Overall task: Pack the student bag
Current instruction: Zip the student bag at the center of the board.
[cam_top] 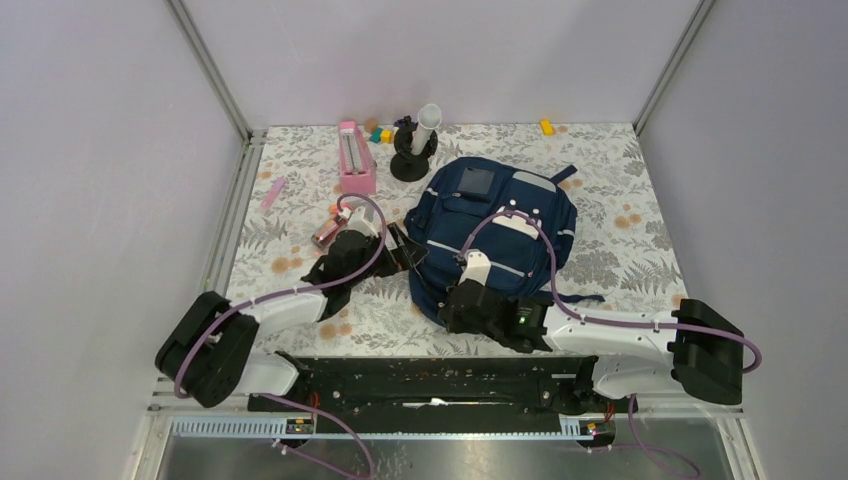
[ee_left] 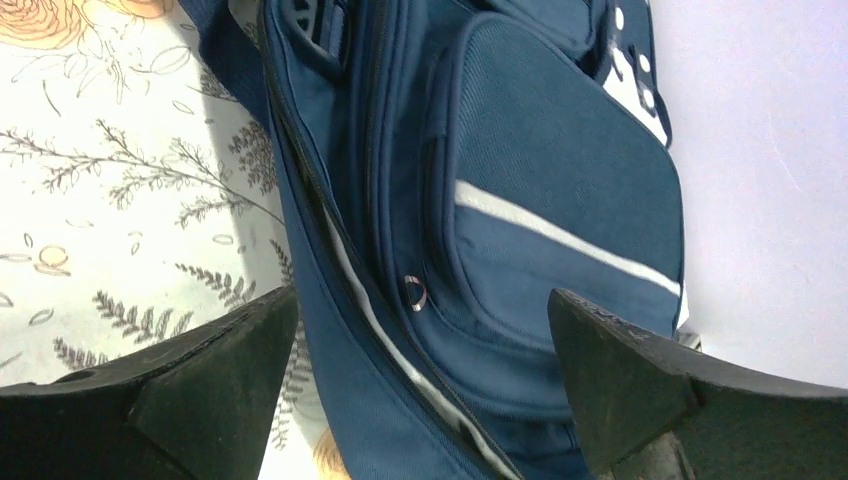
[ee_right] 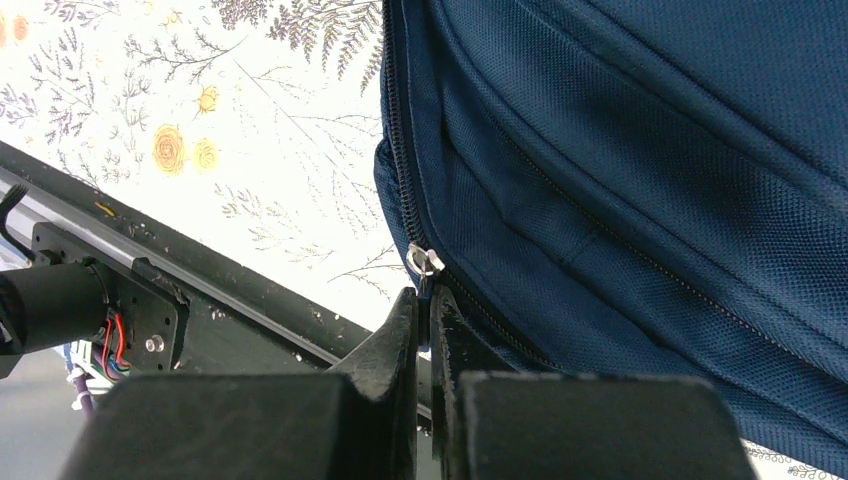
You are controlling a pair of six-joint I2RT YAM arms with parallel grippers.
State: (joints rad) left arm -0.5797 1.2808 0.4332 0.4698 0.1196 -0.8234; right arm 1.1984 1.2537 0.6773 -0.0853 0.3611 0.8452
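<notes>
Right claw point(ee_right: 425, 305) pinches, seemingly, a zipper pull point(ee_right: 424, 260) on the student bag point(ee_right: 650, 150); left claw point(ee_left: 422, 300) spread alongside.

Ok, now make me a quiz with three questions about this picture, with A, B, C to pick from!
1. What colour is the student bag?
A) red
B) green
C) navy blue

2. Where is the pink box?
A) on top of the bag
B) on the table, left of the bag and further back
C) inside the bag

3. How is the left end effector?
A) wide open
B) shut on a pen
C) out of sight

Answers:
1 C, its fabric is dark blue.
2 B, it lies on the flowery tabletop, apart from the bag.
3 A, its fingers stand far apart beside the bag.
</notes>
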